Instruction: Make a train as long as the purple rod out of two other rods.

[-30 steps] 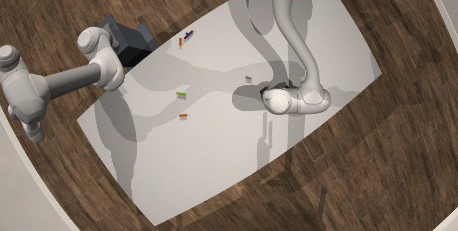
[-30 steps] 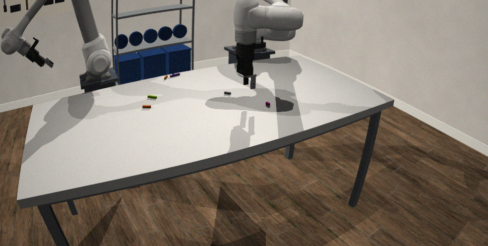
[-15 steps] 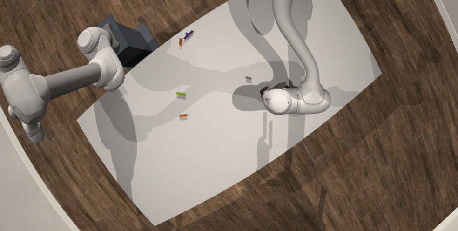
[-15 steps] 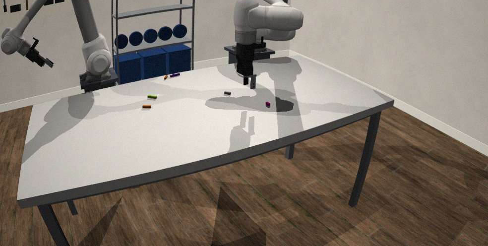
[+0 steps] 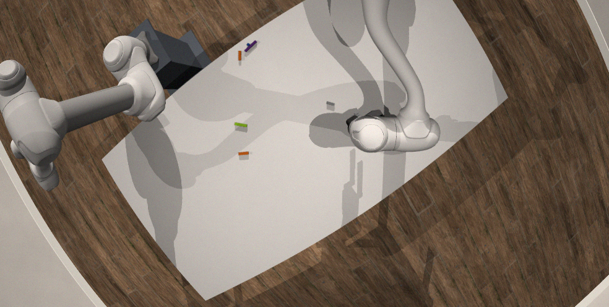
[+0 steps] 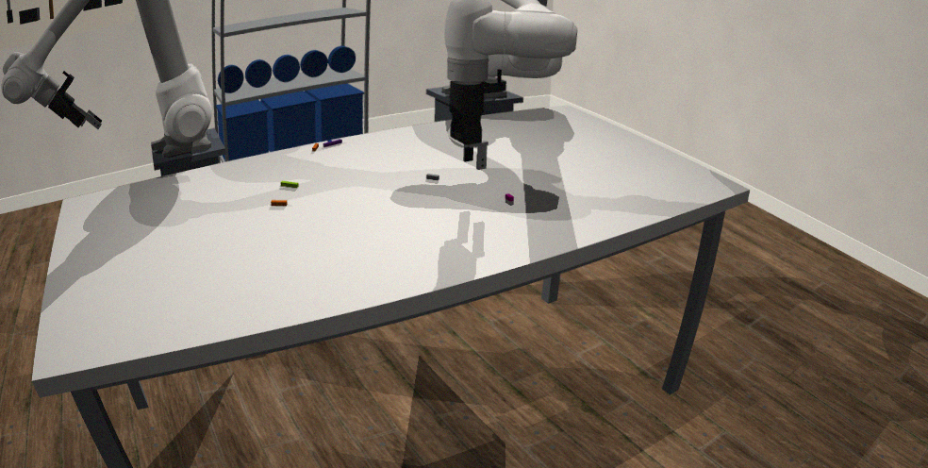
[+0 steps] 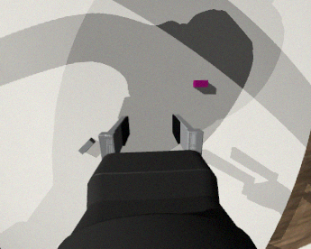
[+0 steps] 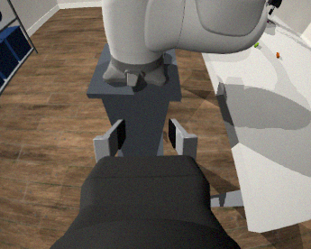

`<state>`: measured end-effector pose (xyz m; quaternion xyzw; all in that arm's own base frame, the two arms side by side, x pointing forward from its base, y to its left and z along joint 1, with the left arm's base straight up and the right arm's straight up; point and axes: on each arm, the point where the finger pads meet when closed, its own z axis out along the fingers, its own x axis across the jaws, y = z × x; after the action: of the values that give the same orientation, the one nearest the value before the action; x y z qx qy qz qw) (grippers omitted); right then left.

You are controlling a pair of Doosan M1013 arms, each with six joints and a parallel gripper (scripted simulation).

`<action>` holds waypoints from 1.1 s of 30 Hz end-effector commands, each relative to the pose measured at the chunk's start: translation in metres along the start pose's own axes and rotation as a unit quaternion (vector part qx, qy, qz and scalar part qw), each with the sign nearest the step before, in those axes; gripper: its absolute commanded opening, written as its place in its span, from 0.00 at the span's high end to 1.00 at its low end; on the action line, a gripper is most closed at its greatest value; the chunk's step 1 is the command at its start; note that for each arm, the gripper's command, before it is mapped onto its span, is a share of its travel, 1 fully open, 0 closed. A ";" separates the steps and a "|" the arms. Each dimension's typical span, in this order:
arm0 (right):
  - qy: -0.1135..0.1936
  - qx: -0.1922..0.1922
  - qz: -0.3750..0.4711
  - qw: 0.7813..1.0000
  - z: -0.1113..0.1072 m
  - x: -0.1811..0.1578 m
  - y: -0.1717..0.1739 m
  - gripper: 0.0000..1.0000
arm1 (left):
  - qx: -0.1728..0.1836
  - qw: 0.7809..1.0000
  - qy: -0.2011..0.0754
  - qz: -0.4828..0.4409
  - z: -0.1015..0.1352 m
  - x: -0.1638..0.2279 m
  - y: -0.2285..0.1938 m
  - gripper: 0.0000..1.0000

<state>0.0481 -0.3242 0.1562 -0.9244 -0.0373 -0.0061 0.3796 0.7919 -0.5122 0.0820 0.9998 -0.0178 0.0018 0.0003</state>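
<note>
White and flat, a broad rectangular table (image 5: 255, 228) (image 6: 227, 257) (image 7: 25, 180) (image 8: 282, 189) is shown with dark edging and legs. Two pale grey jointed arms are mounted along its far long edge, as seen in the exterior view. The left arm (image 5: 377, 19) (image 6: 525, 32) is stretched over the table's right half; the right arm (image 5: 93, 106) (image 6: 158, 16) (image 8: 129, 27) is folded out past the left short edge.

The black left gripper (image 6: 474, 162) (image 7: 150, 124) is pointed down above the surface, its jaws wide apart with nothing between them. The matching right gripper (image 6: 83, 98) (image 8: 147, 128) is held off the table, its jaws also apart and unfilled.

Near the far edge, left of its middle, the purple rod (image 5: 251, 46) (image 6: 332, 142) is laid flat. A lime rod (image 5: 241, 124) (image 6: 290, 184) (image 8: 256, 45) is seen further in, toward the left edge. One orange rod (image 5: 243, 153) (image 6: 278, 203) (image 8: 278, 55) is placed near it, on the near-edge side; another orange rod (image 5: 239, 55) (image 6: 315, 147) is set beside the purple one. A grey rod (image 5: 330, 103) (image 6: 432, 176) (image 7: 86, 145) is found around mid-table. A short magenta rod (image 6: 508, 197) (image 7: 201, 84) is seen between there and the right corner of the near edge. Smallest, a blue rod (image 5: 248, 44) is seen against the purple rod's far-edge side; whether they touch cannot be told. No two-rod train is formed.
</note>
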 end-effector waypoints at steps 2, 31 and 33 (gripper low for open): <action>-0.003 0.003 -0.002 1.000 0.000 -0.004 -0.004 0.00 | 0.000 0.998 -0.003 0.061 0.001 0.009 -0.006 0.00; -0.003 0.003 -0.002 1.000 0.000 -0.004 -0.004 0.00 | -0.002 0.854 -0.002 0.520 -0.004 0.062 -0.037 0.00; -0.003 0.003 -0.002 1.000 0.000 -0.004 -0.004 0.00 | -0.002 0.836 -0.002 0.549 -0.004 0.065 -0.038 0.00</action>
<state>0.0481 -0.3242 0.1562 -0.9244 -0.0373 -0.0061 0.3796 0.8505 -0.4811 0.0880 0.8619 -0.5071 0.0026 -0.0007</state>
